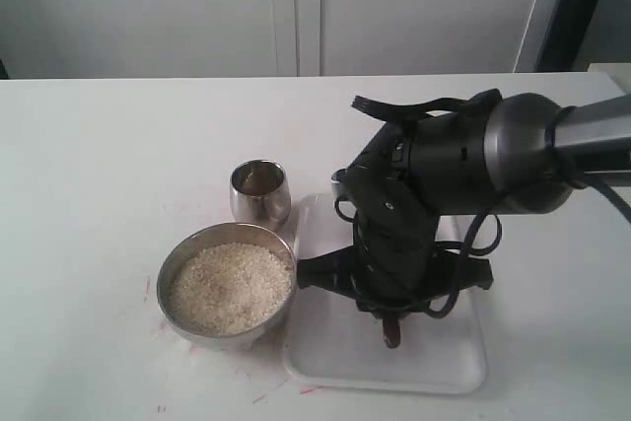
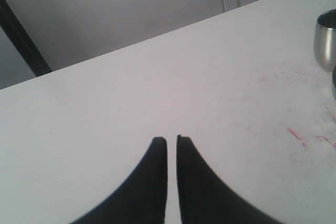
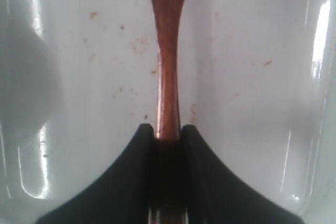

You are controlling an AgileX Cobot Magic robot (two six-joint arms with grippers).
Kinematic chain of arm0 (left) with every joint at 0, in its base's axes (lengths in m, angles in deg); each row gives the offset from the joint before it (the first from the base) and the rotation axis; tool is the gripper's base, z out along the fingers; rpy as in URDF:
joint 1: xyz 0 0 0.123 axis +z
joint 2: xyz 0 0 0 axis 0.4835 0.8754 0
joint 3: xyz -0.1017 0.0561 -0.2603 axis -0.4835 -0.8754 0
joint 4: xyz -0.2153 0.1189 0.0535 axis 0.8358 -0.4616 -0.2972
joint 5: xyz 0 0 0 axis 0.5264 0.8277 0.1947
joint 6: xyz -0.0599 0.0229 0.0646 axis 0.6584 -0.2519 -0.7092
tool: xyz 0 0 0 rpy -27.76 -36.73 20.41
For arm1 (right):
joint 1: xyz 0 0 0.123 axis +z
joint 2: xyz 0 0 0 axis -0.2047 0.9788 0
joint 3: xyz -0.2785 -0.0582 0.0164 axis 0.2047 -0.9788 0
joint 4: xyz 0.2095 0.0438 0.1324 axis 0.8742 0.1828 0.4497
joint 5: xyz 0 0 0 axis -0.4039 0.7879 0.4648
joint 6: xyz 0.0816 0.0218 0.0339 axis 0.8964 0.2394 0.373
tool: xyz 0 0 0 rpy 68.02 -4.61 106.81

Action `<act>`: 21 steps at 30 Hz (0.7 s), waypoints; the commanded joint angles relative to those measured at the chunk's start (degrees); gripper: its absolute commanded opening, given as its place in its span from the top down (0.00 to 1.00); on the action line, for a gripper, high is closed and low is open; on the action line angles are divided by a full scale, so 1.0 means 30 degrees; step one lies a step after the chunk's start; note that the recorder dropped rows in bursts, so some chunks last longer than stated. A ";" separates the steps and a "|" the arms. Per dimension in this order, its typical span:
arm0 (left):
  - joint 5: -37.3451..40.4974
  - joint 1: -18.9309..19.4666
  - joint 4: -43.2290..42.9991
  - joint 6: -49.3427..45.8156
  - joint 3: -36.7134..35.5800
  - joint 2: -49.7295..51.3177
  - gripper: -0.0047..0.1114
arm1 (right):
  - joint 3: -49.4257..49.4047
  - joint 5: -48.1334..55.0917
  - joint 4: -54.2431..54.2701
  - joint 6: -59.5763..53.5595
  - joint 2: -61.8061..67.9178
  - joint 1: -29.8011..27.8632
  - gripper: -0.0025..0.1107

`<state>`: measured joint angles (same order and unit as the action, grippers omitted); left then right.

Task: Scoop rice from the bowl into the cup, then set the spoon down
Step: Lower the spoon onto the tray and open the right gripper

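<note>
Gripping the spoon [image 3: 168, 72] by its handle, right hand [image 3: 168, 131] over white tray [image 3: 252, 103].

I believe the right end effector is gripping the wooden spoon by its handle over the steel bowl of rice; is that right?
Not quite. The right end effector does grip the wooden spoon by its handle, but over the white tray, not over the steel bowl of rice. The right wrist view shows the tray's surface beneath the spoon.
</note>
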<state>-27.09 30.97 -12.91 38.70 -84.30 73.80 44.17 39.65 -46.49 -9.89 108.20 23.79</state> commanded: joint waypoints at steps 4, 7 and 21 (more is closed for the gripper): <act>-0.0113 -0.0019 0.0213 0.0027 0.0109 -0.0018 0.84 | -0.0133 0.1169 0.0388 -0.0420 -0.0070 -0.0069 0.98; -0.0113 -0.0019 0.0213 0.0027 0.0109 -0.0018 0.84 | -0.0133 0.1076 0.0431 -0.0454 -0.0070 -0.0069 0.98; -0.0113 -0.0019 0.0213 0.0027 0.0109 -0.0018 0.84 | 0.0653 0.0615 0.0447 -0.1212 0.0722 -0.0264 0.98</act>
<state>-27.09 30.97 -12.91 38.70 -84.30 73.80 45.59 41.72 -45.19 -12.49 110.44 23.57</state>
